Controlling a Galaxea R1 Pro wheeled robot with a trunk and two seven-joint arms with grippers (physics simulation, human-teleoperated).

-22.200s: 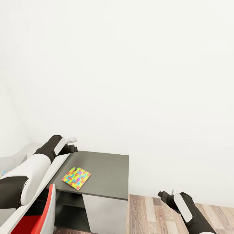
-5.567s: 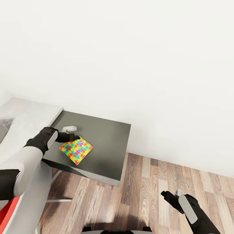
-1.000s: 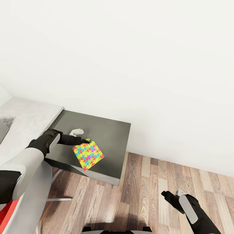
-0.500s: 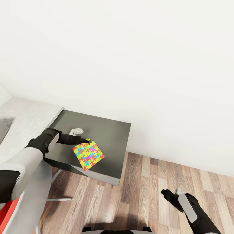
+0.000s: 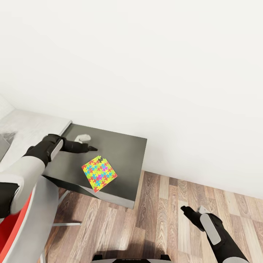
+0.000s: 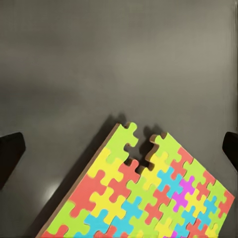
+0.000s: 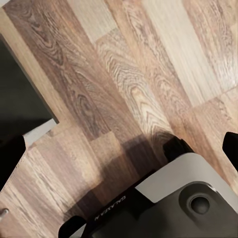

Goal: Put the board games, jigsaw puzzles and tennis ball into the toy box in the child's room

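One jigsaw puzzle (image 5: 99, 173) lies flat on the dark grey side desk (image 5: 122, 146) of the table, close to the desk's front edge. In the left wrist view the puzzle (image 6: 144, 193) has a notch in its far corner. My left gripper (image 5: 89, 143) hovers open above the desk, just behind the puzzle's far corner and apart from it. Its fingertips (image 6: 10, 158) stand wide with nothing between them. My right gripper (image 5: 190, 212) hangs open and empty over the wood floor at the lower right.
The white table top (image 5: 33, 126) joins the dark desk on the left. A red chair (image 5: 14, 226) sits under my left arm. A white wall rises behind the desk. Wood-plank floor (image 7: 148, 74) spreads to the right, with my base (image 7: 168, 208) below.
My left gripper has drawn back from the puzzle's far corner, towards the wall and upward. The puzzle lies where it was. The right arm has barely moved.
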